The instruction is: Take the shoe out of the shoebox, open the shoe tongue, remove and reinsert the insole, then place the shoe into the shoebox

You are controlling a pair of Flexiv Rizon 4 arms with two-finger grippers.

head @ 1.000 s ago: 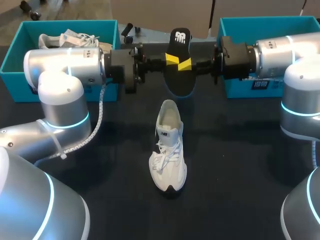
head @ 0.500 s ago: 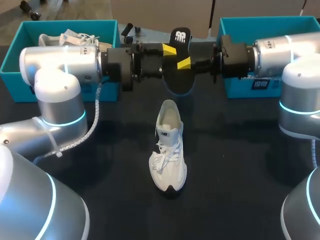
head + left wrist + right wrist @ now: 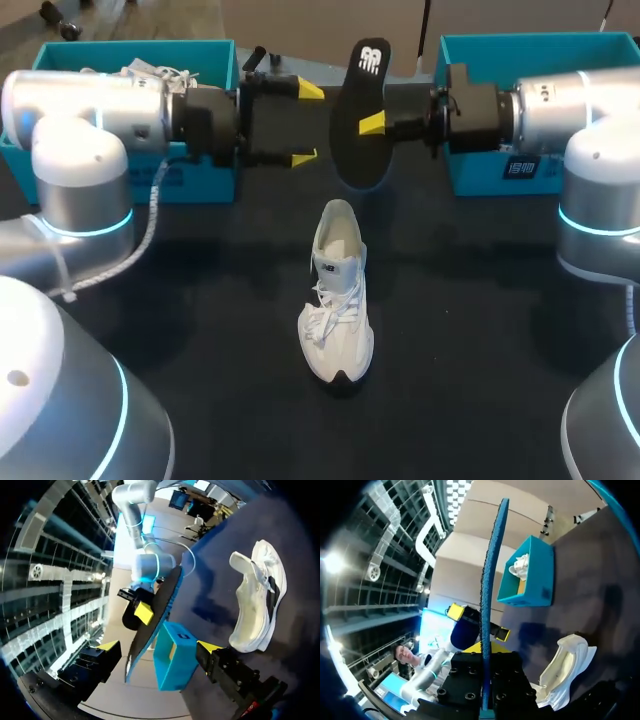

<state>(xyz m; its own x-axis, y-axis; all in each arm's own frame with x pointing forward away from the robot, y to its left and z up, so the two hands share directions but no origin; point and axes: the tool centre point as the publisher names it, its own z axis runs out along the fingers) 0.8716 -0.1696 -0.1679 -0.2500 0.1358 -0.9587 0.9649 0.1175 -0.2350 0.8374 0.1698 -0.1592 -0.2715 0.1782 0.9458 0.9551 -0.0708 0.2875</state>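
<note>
Head view: the right end effector [image 3: 368,122] pinches the black insole [image 3: 352,155] upright above the tabletop [image 3: 480,300], behind the white shoe [image 3: 336,300] standing mid-tabletop. The left end effector [image 3: 305,124] is spread wide just beside the insole, apparently not touching.

White shoe [image 3: 337,300], black insole [image 3: 350,150] (underside prob. blue), teal shoebox [image 3: 475,178].

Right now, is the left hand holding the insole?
No, the left hand is open beside the insole; the right hand grips it.
</note>
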